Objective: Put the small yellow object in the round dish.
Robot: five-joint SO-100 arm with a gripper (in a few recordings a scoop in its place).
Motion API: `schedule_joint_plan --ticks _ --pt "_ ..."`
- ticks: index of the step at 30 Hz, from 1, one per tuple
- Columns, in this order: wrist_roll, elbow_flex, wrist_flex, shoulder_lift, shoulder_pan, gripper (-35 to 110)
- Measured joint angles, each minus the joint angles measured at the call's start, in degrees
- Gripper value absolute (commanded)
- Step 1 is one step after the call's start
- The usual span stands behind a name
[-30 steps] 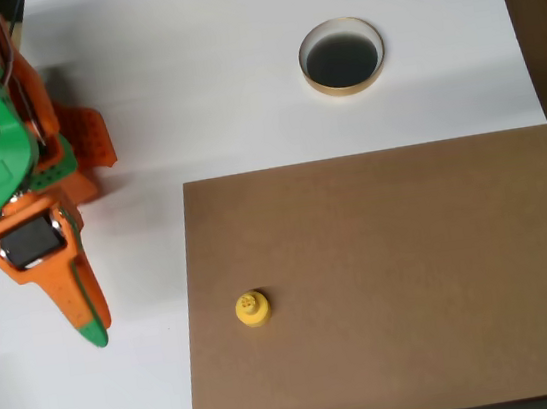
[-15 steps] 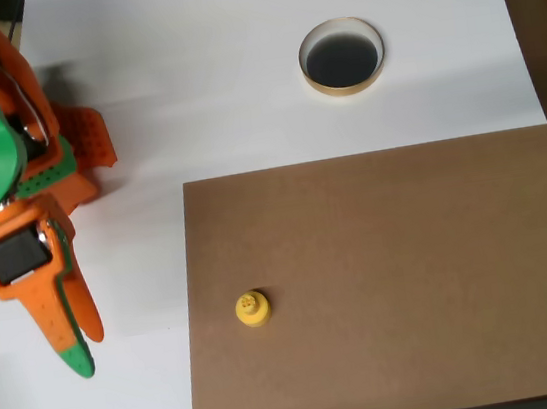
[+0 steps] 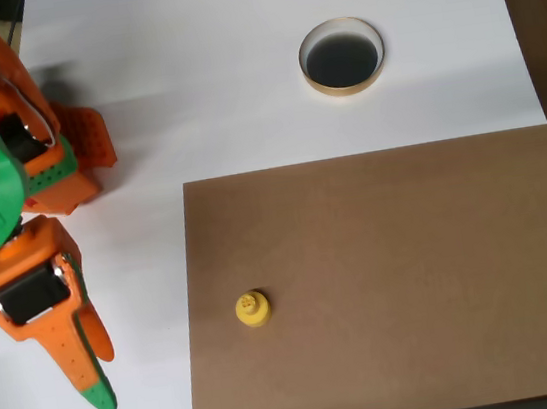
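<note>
In the overhead view a white table (image 3: 237, 78) carries a large brown board (image 3: 414, 277) over its lower right part, with a strip of darker brown surface past the table's right edge. The small yellow object (image 3: 253, 309) stands upright on the board near its left edge, well apart from the round dish (image 3: 341, 56), which sits on the bare white top above the board. The orange and green gripper (image 3: 92, 375) hangs over the white area to the left of the board, touching nothing, its fingers seemingly partly open, though the angle makes that hard to confirm.
</note>
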Motion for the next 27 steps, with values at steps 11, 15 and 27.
schedule_joint_plan --ticks 11,15,27 --pt "-2.11 -10.46 2.90 -16.00 -6.42 28" --pt "-2.11 -14.59 4.13 -22.68 -7.56 28" --pt "-3.25 -25.93 10.46 -38.06 -11.25 30"
